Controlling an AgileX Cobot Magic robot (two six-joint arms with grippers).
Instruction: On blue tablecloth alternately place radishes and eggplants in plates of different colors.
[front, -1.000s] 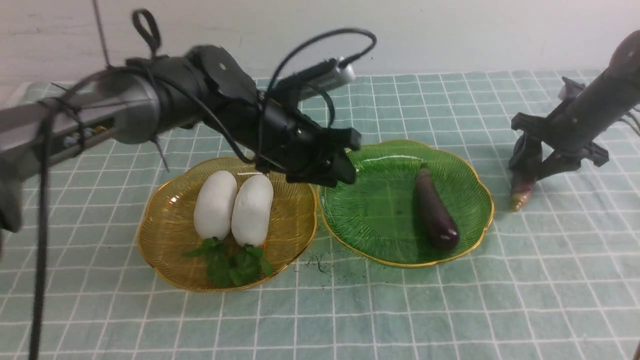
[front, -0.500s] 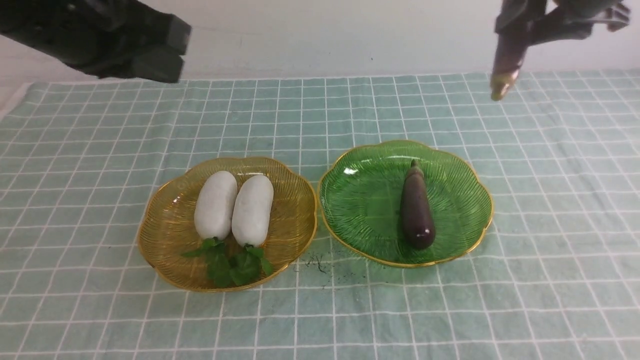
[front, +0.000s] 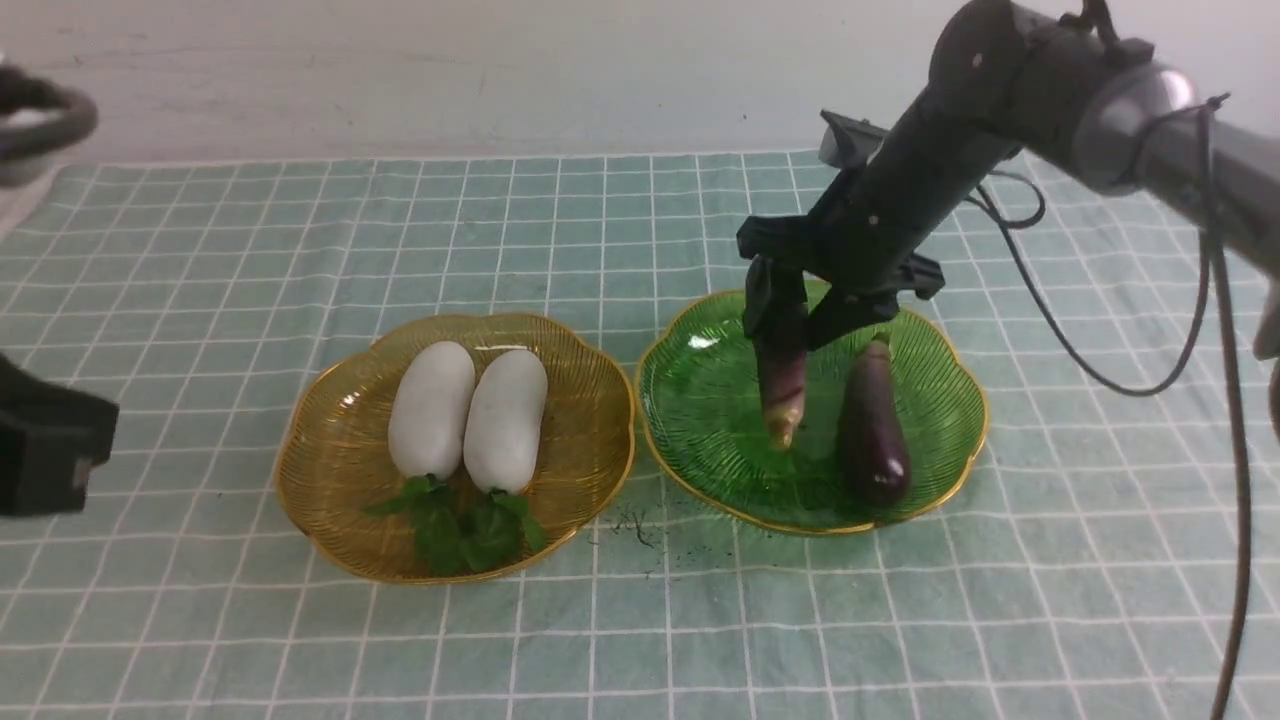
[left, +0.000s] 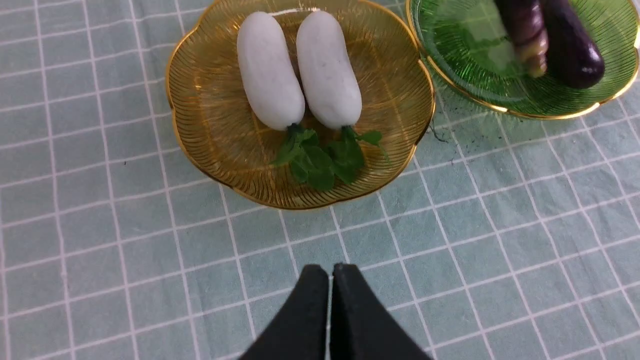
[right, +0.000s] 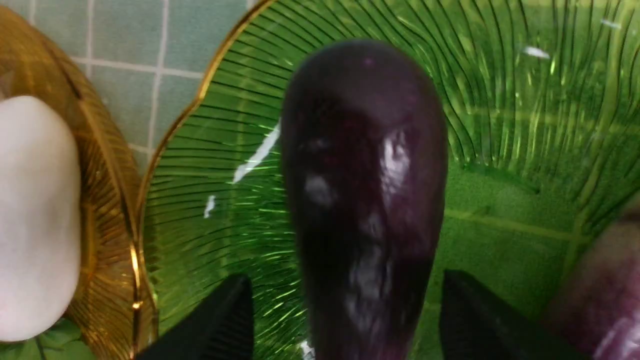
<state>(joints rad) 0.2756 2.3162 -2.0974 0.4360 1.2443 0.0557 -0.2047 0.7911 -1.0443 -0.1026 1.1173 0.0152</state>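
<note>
Our right fingers stand released around one eggplant; another eggplant crowds the green plate; our left fingers are clenched!

Front view's pretty evenly lit, with small white glare spots on the green plate. Left wrist view looks crisp on the white radishes. Right wrist view is softer, kinda grainy, with bright glints on the dark purple eggplant.
</note>
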